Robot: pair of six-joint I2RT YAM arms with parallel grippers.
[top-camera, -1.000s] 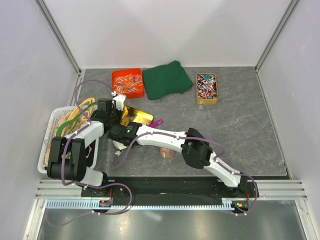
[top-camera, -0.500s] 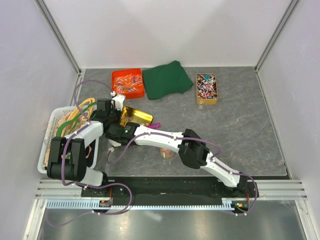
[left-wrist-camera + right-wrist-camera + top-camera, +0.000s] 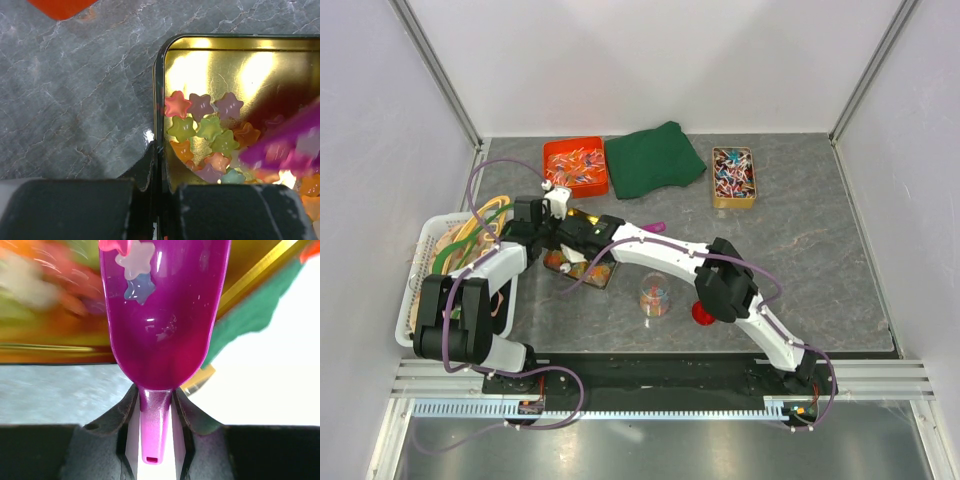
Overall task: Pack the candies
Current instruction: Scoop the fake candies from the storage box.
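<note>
Jaws of the left gripper (image 3: 159, 172) pinch the wall of a gold tin (image 3: 250, 70), while those of the right gripper (image 3: 154, 410) clamp the handle of a purple scoop (image 3: 165, 330). Star-shaped candies (image 3: 210, 129) in pink, green, orange and purple lie heaped in the tin. A white one and a bluish one sit in the scoop's bowl, which hangs over the tin. Right of the tin and nearer the arms' bases, a clear jar (image 3: 656, 295) stands on the counter (image 3: 800, 260), with a red lid (image 3: 703, 313) just beyond it. Behind the tin lie an orange tray (image 3: 576, 166) and a green cloth (image 3: 655, 160).
</note>
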